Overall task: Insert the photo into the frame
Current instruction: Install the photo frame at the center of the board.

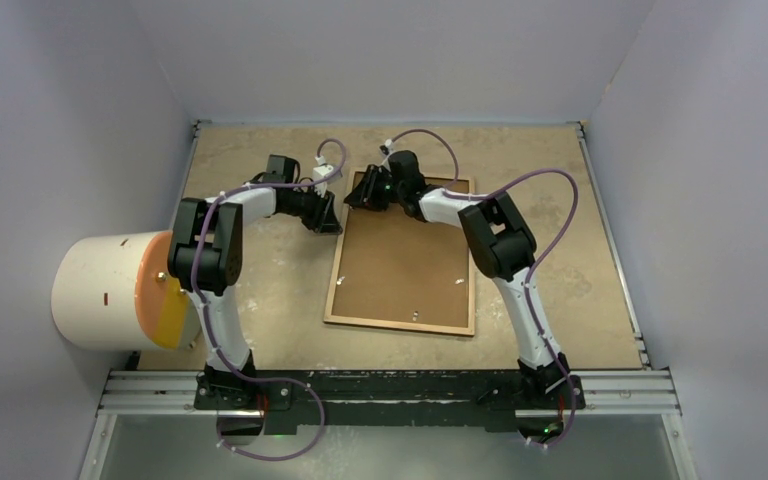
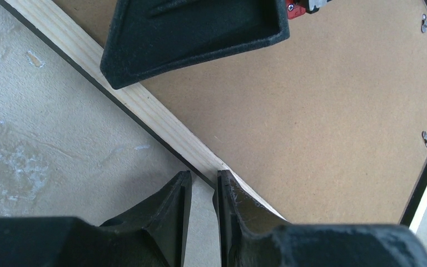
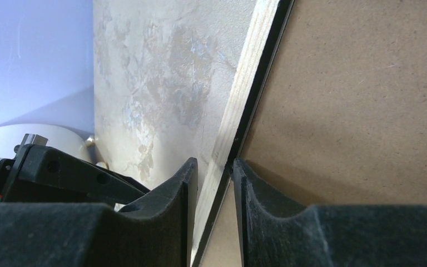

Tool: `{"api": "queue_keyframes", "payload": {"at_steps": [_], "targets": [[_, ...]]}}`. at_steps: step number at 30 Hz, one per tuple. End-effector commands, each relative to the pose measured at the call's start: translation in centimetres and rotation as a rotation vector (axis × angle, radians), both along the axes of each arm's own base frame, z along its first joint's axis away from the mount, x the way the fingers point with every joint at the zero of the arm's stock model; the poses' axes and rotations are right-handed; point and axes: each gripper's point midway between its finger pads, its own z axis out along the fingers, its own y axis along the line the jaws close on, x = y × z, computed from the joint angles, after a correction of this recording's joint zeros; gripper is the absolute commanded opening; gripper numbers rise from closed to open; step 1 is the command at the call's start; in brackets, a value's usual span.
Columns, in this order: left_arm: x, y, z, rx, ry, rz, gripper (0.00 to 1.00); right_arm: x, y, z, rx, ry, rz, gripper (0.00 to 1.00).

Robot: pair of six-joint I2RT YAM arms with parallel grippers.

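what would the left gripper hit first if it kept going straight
The frame rail, right at the left gripper's tips; further on likely the right gripper, though its height is unclear.

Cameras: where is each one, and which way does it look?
Top external: high above and behind the arms, facing down at the table; both whole arms show, left gripper and right gripper at the frame.
Left wrist: on the left arm, facing down past its own fingers at the light wood rail and brown backing board.
Right wrist: on the right arm, facing along that rail, own fingers either side.
Shared: both wrist views show that rail and board; the left one also catches the right gripper.
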Motion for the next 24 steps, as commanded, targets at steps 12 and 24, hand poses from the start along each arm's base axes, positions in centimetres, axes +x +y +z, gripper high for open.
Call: {"api": "queue_keyframes", "payload": {"at_steps": [12,24], "targets": [[-0.2,0.8,-1.7,0.068,-0.017,-0.003,0.25,1.8,-2.0,4.3,-0.009,-0.058,-0.025,0.40],[-0.5,0.9,-1.5,0.071,-0.026,-0.014,0.25,4.1,-9.7,3.6,-0.196,-0.089,-0.218,0.39]]}}
